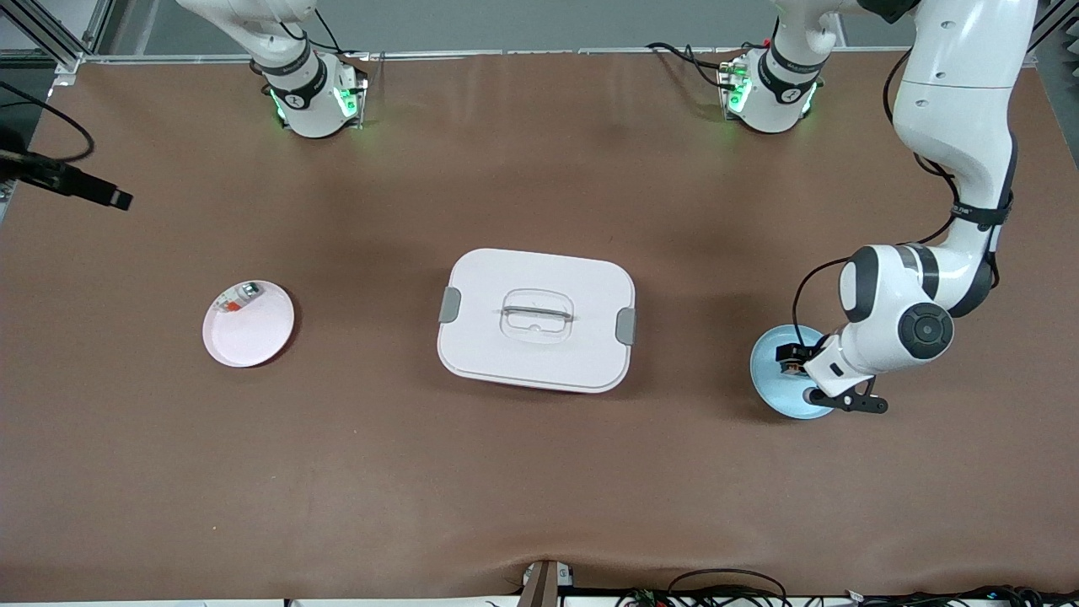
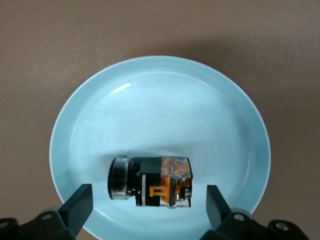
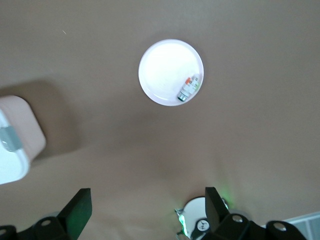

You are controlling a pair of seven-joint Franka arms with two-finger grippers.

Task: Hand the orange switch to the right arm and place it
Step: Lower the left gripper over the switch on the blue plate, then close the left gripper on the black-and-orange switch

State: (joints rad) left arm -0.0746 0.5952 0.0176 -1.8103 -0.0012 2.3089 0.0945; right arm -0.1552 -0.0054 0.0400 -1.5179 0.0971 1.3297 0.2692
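Your left gripper (image 2: 149, 210) hangs wide open and empty over the pale blue plate (image 2: 90, 115), straddling the orange switch (image 2: 152, 182) lying there. Pickup step: descend, close squarely. The right gripper (image 3: 147, 212), open too, waits high above the table.

Blk/orange switch (image 2: 152, 182) (pale-blue plate (image 2: 160, 100))

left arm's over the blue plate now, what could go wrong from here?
1. The orange switch lies on its side, near the middle of the blue plate; the open left pincer, closing, might roll or nudge it away.
2. The shallow plate may tip or slide if a fingertip presses its rim.
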